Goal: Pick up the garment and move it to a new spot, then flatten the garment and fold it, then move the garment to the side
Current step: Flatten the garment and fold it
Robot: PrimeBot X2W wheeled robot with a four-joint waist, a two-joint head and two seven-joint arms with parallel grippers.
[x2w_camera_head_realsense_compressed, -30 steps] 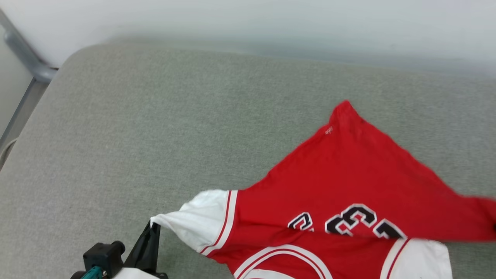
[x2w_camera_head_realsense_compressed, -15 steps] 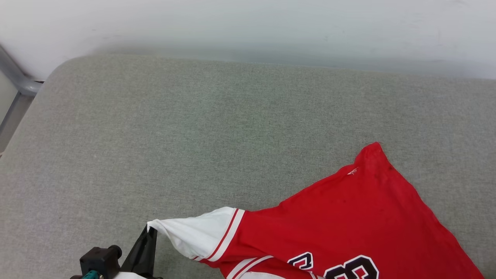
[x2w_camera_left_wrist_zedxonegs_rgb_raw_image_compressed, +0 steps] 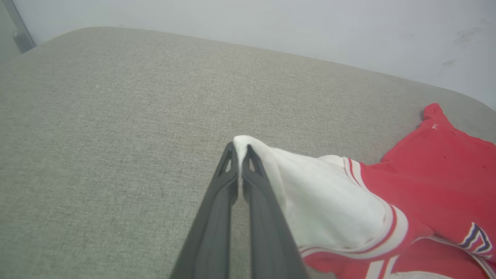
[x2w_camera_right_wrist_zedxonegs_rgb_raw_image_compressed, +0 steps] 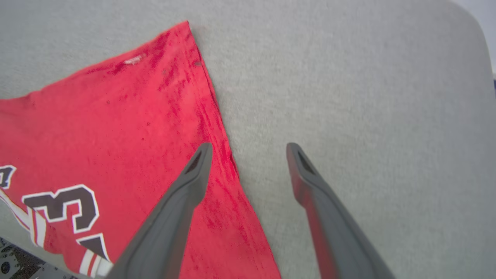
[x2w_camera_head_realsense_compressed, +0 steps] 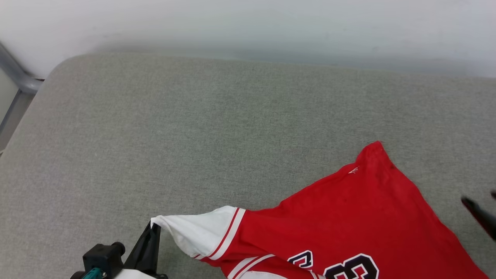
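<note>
Red jersey cloth is lying across the near right part of the grey fabric pad (x2w_camera_head_realsense_compressed: 193,135); this is the garment (x2w_camera_head_realsense_compressed: 348,217), its far hem corner pointing toward the pale wall (x2w_camera_head_realsense_compressed: 248,23). My left gripper (x2w_camera_left_wrist_zedxonegs_rgb_raw_image_compressed: 238,146) is pinching the tip of the white sleeve (x2w_camera_left_wrist_zedxonegs_rgb_raw_image_compressed: 329,197), both fingers (x2w_camera_left_wrist_zedxonegs_rgb_raw_image_compressed: 217,217) pressed together on the cloth, and the sleeve is stretching from that pinch back to its striped seam. My right gripper (x2w_camera_right_wrist_zedxonegs_rgb_raw_image_compressed: 250,149) is hanging spread wide, gripping nothing. One of its fingers is showing over the garment's red side edge, the other over bare pad just beside it; whether either is touching, I cannot tell. Dark white-outlined numerals (x2w_camera_right_wrist_zedxonegs_rgb_raw_image_compressed: 62,207) are facing up.
</note>
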